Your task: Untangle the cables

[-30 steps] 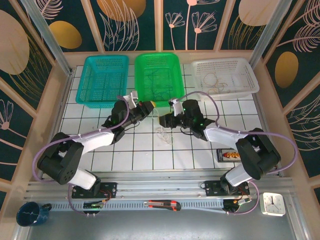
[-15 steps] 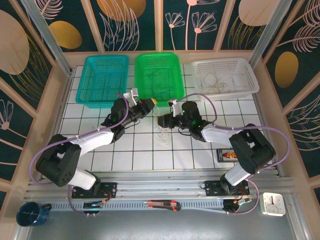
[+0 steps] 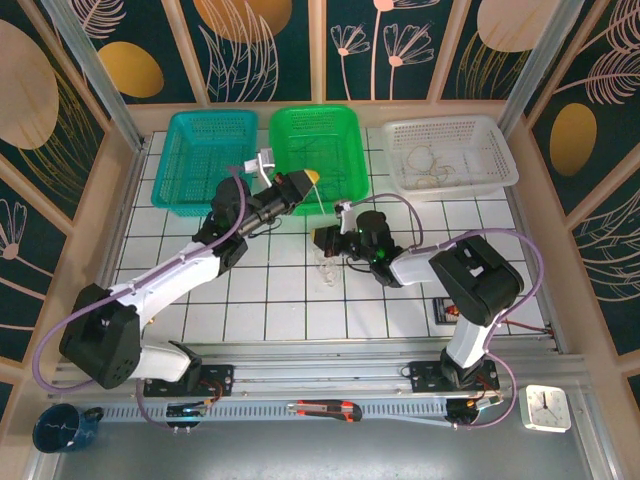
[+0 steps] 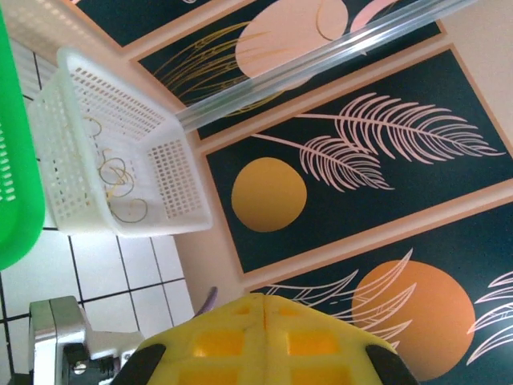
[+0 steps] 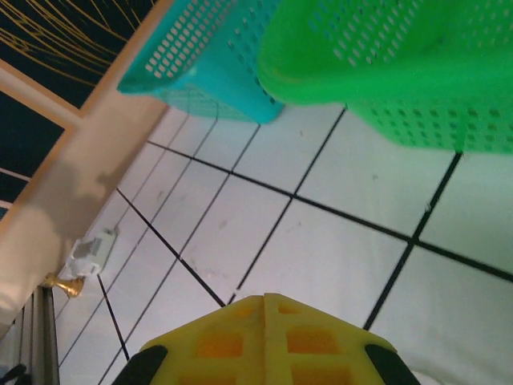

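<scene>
Tabletop of white gridded tiles (image 3: pixel 250 310) bears a green plastic mesh basket (image 3: pixel 315 110); left gripper (image 3: pixel 309 178) hovers clenched at its near rim, right gripper (image 3: pixel 322 240) clenched too — just beside thin white tangled cables (image 3: pixel 326 268) on the tiles.

Closed off along the far edge of the tiled table (image 3: pixel 290 310) by a teal basket (image 3: pixel 200 160), a green basket (image 3: pixel 335 140) and a white basket (image 3: pixel 450 150), side by side. Crossed mid-table by the left arm (image 3: pixel 180 275) and right arm (image 3: pixel 430 265), meeting beside the thin cables (image 3: pixel 325 268). Open over the near tiles between the arms; narrowed at the right by a small dark box (image 3: pixel 445 312).
</scene>
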{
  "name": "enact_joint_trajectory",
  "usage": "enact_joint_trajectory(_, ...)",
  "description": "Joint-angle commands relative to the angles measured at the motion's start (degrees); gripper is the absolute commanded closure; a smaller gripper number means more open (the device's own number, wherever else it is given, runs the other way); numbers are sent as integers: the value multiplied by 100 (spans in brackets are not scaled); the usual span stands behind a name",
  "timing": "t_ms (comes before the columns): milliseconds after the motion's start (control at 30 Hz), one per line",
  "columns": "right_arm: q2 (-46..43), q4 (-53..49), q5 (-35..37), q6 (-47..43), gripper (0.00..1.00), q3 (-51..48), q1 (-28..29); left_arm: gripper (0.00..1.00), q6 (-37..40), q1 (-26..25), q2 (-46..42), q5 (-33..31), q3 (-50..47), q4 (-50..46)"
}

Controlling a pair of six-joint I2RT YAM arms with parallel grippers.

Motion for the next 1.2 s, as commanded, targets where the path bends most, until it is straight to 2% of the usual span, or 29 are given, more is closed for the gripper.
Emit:
enact_joint_trajectory(0,89,-107,321,130,89,-235,18,100,-235,5,-335,15,576,264)
enact_joint_trajectory(100,124,-119,380,148,76,-246,19,100,-290,1,-369,23,725,263)
enact_joint_trajectory(233,204,-142,487,188,69,-244,11,100,-335,-1,-417,59,927,247)
enact_joint_trajectory(467,322,-146,633,279,67,-321,12,100,-70,8,-491,17,1431,-154)
enact_joint_trajectory(767,151,-128,734,341,61,-633,17,100,854,91,-361,-262,2627,-1285)
enact_joint_trajectory(1167,149,5,853,499,60,-937,18,100,1057,704,-137,-394,3546,-1719)
